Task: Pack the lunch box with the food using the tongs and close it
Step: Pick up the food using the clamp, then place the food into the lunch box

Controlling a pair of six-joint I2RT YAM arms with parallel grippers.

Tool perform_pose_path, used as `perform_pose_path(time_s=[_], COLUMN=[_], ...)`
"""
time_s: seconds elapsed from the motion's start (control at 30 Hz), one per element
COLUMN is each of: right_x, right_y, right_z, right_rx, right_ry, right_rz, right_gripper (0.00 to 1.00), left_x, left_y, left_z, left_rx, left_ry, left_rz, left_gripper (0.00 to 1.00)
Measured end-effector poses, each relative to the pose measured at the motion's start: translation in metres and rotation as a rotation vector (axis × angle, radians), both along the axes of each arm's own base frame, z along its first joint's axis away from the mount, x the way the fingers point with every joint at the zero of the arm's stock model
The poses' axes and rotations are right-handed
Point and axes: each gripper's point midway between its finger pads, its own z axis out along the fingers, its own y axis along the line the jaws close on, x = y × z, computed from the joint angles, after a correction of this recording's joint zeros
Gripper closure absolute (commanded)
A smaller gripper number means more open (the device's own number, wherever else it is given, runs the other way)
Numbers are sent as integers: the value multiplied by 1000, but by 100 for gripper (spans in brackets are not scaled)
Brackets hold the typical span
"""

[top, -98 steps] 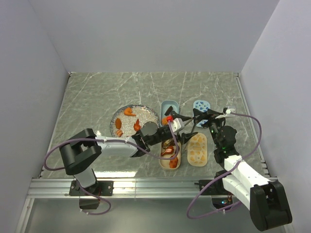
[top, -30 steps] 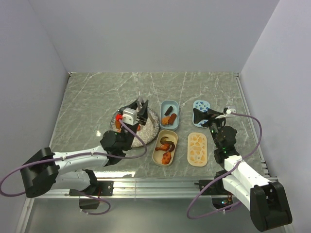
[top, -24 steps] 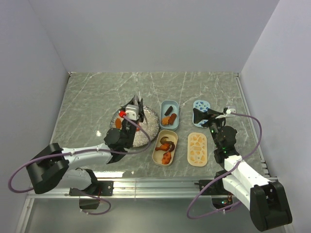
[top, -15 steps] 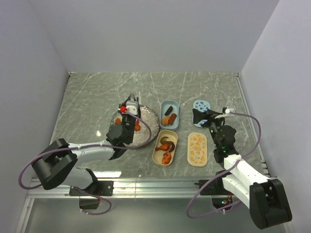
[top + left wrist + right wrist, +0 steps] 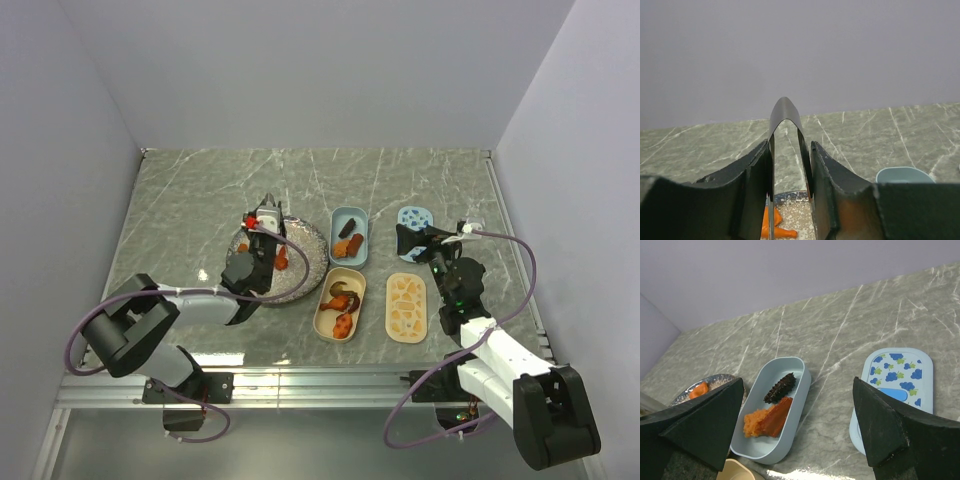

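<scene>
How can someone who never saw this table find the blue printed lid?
From the round speckled plate near the table's middle, go right past the light blue tub holding food. The lid lies flat just beyond it. Only it carries dark blue fruit prints; the cream lid nearer the arms has pale blotches.

The grey-green marbled table [image 5: 180, 200] carries a round silvery speckled plate [image 5: 312, 245] left of centre. Just right of the plate lies a pale blue oval tub [image 5: 349, 212], with a tan oval tub [image 5: 319, 312] nearer the arms. Further right lie a cream patterned oval lid [image 5: 406, 307] and, behind it, a pale blue grape-printed lid [image 5: 413, 217].
</scene>
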Motion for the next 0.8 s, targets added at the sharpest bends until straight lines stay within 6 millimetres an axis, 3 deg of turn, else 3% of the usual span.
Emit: perform_pose_path(time_s=[0.4,0.8], right_x=[0,0], right_y=[0,0], right_z=[0,0], right_rx=[0,0], right_ry=[0,0], right_rz=[0,0], right_gripper=[4,4], left_x=[-12,-25], left_y=[3,3], left_z=[5,55], left_rx=[-81,-162], left_ry=[2,-94], left_rz=[-52,-118], left_gripper=[76,77])
